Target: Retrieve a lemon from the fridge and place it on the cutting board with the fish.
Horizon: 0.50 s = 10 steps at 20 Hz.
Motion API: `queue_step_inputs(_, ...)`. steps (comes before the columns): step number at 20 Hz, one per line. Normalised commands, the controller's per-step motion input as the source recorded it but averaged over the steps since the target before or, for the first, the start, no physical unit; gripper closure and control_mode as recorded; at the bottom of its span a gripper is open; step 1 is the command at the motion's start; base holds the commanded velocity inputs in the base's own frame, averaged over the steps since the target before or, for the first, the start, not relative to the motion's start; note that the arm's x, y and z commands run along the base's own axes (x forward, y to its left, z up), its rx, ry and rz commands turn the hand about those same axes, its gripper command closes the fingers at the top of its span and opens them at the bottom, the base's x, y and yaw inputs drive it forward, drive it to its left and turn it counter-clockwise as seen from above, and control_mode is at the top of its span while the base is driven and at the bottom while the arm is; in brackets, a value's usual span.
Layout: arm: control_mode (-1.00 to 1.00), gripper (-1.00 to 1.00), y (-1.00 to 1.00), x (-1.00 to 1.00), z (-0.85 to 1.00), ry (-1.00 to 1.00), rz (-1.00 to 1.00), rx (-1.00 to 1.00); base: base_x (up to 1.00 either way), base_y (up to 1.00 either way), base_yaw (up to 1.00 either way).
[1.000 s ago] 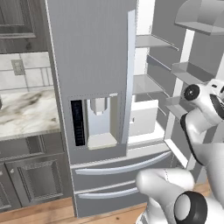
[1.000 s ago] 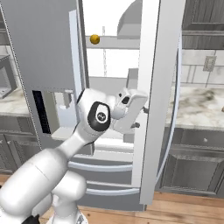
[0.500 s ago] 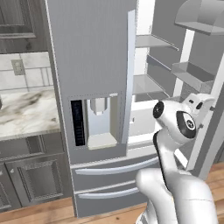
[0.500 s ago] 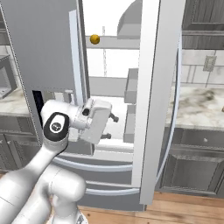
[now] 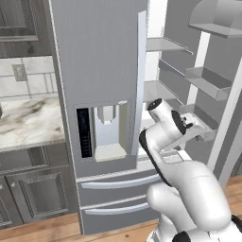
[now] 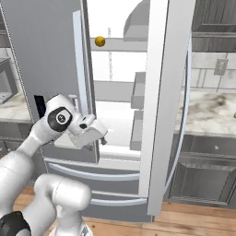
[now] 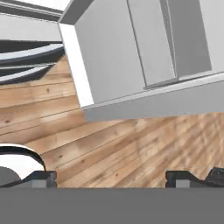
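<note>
Gripper (image 7: 109, 177) is spread wide with nothing between the tips, you can see both dark fingertips (image 7: 41, 177) sitting far apart at the bottom of the hand view, looking down at the wooden floor (image 7: 131, 144) and the underside edge of the open fridge door (image 7: 131, 57).

Your right base view is the useful one for the target: the lemon (image 6: 100, 41) sits on an upper shelf (image 6: 124, 44) inside the fridge (image 6: 46, 69), toward the left end of that shelf, just beside the closed left door's pale handle (image 6: 79, 73). It's round, so no long axis or pointing direction to speak of. The gripper (image 6: 102, 138) hangs well below it in that view, at about the height of the dispenser panel.

From the left base view you get the dispenser panel (image 5: 106, 130) straight on, the two bottom drawers (image 5: 118, 194), and the open right door's bins (image 5: 208, 82). The hand (image 5: 201, 132) is reaching toward the fridge opening there.
</note>
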Motion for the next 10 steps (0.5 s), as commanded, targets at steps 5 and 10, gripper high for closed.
queue_step_inputs(5, -1.0, -1.0, 0.92, 0.42, -0.22, -0.19, -0.2, 0.68, 0.0, 0.0, 0.0)
queue_step_inputs(10, -1.0, -1.0, 0.78, 0.1, 0.0, -0.5, -0.01, 0.19, 0.0, 0.0, 0.0)
